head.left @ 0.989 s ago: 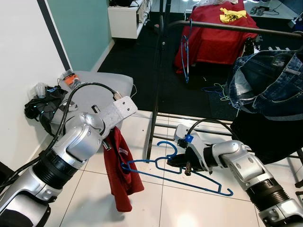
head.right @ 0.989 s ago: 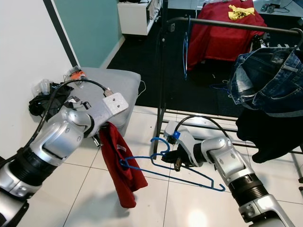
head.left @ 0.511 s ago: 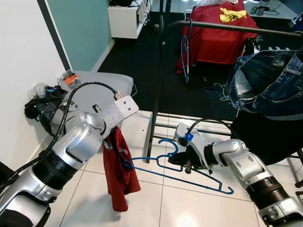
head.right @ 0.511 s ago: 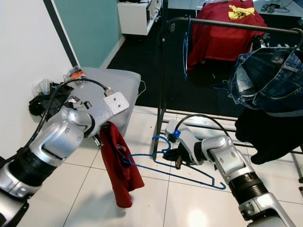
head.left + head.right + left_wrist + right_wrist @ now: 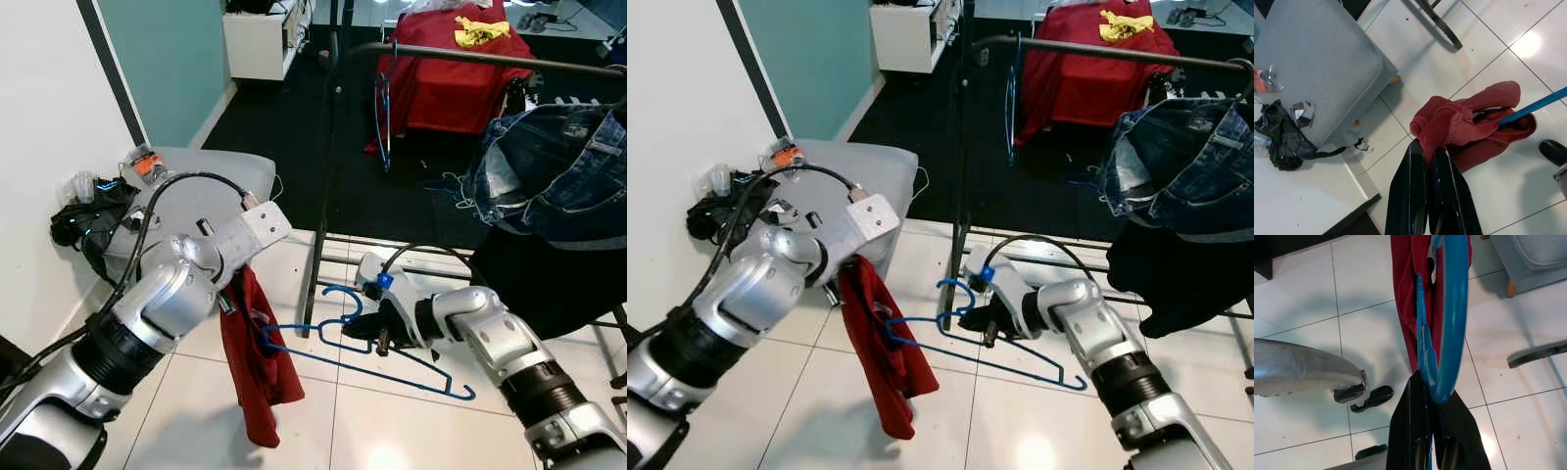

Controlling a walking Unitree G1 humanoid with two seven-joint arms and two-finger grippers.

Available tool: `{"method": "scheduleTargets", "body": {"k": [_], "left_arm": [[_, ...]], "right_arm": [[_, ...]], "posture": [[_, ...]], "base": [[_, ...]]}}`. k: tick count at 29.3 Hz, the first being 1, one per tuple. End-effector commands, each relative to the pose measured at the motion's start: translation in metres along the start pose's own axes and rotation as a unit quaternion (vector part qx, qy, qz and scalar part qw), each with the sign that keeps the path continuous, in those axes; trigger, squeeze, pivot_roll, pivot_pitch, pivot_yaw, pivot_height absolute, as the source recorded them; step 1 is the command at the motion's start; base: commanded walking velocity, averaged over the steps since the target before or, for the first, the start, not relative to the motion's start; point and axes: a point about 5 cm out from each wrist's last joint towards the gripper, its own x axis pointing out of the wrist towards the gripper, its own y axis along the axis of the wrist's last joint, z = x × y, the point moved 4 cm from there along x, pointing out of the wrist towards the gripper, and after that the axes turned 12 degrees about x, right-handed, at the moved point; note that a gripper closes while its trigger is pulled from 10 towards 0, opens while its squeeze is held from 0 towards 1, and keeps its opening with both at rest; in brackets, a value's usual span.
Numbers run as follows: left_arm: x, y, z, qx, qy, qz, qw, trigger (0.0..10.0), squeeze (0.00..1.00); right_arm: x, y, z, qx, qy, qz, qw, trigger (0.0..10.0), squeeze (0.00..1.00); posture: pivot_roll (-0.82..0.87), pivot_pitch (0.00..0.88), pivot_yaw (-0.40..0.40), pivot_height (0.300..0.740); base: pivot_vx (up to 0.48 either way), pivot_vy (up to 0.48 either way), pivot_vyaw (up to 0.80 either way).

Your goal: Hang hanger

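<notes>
Blue plastic hanger (image 5: pixel 362 351) hangs level above white floor tiles (image 5: pixel 333 431) in the left eye view, its neck pinched by the right gripper (image 5: pixel 377 333) and its far end tucked into a red garment (image 5: pixel 257 367) that dangles from the left gripper (image 5: pixel 227 297). Behind stands a dark clothes rack (image 5: pixel 323 176) with denim jeans (image 5: pixel 554 171) hanging below its rail, and a second blue hanger (image 5: pixel 382 108) hangs there. A grey cushioned stool (image 5: pixel 196 191) sits by the white wall.

Right eye view: the same scene, with the hook of the held hanger just beside the rack's upright post (image 5: pixel 963 186).

Left wrist view: the black fingers (image 5: pixel 1420 196) are pressed together on a fold of the red cloth, and the blue hanger arm enters the bunched fabric. The grey stool lies beyond.

Right wrist view: the black fingers (image 5: pixel 1413 431) clamp the hanger at the base of its hook, the red garment hanging past it. A small white label on the cloth is too blurred to read.
</notes>
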Motion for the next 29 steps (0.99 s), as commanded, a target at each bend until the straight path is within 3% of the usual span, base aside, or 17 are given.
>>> {"method": "scheduleTargets", "body": {"k": [1,15,23,29], "left_arm": [[-0.002,0.007,0.0,0.017,0.007,0.01,1.0,10.0,0.0],[-0.005,0.016,0.006,0.028,0.004,0.024,0.999,10.0,0.0],[-0.005,0.014,0.007,0.025,0.004,0.017,1.0,10.0,0.0],[-0.004,0.012,0.009,0.025,0.002,0.01,1.0,10.0,0.0]], "right_arm": [[0.003,0.004,0.001,-0.008,-0.003,-0.002,1.0,10.0,0.0],[0.022,0.013,0.008,0.017,-0.04,-0.014,0.999,10.0,0.0],[0.033,0.016,0.0,0.019,-0.035,-0.005,0.999,10.0,0.0],[0.042,0.027,-0.007,0.014,-0.035,0.03,0.999,10.0,0.0]], "posture": [[-0.01,0.153,0.017,0.74],[-0.01,0.155,0.008,0.74],[-0.01,0.159,0.007,0.74],[-0.01,0.162,0.007,0.74]], "base": [[0.0,0.0,0.0],[0.0,0.0,0.0],[0.0,0.0,0.0],[0.0,0.0,0.0]]}}
